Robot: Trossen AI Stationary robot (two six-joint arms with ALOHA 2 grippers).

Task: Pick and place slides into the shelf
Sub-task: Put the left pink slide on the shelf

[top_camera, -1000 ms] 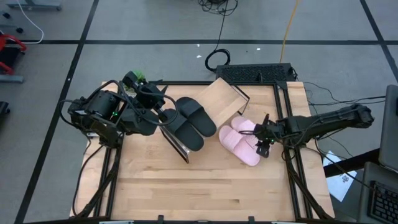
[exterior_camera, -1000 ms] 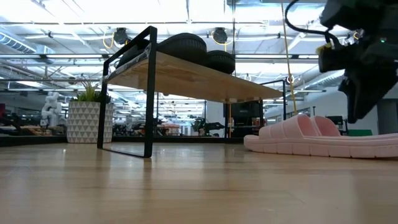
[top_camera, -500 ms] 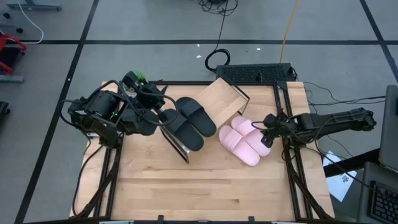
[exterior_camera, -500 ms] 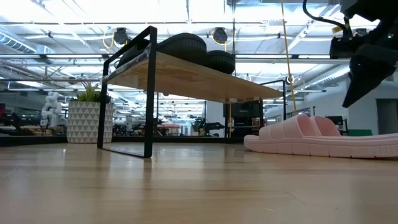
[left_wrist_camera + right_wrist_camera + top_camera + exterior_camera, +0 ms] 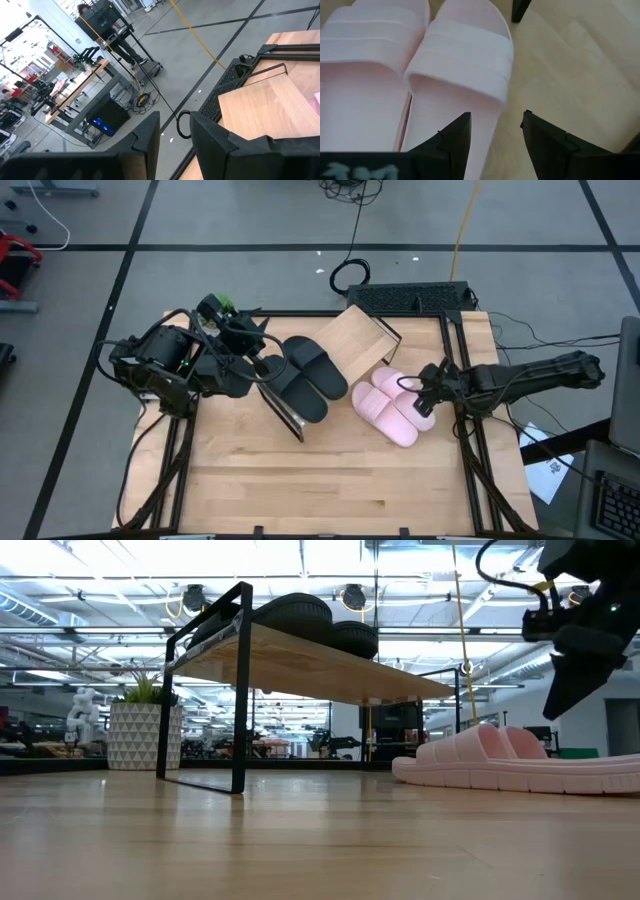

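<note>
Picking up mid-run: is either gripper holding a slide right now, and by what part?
Neither. The right gripper hangs open above the pink slides; the left gripper is open, holding nothing.

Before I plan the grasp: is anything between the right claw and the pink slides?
No. In the right wrist view the open right claw hovers just above the nearer pink slide; only bare tabletop shows beside it.

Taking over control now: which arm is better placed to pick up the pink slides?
Right. The right gripper hangs open by the pink slides, while the left gripper is raised high at the left side of the table.
</note>
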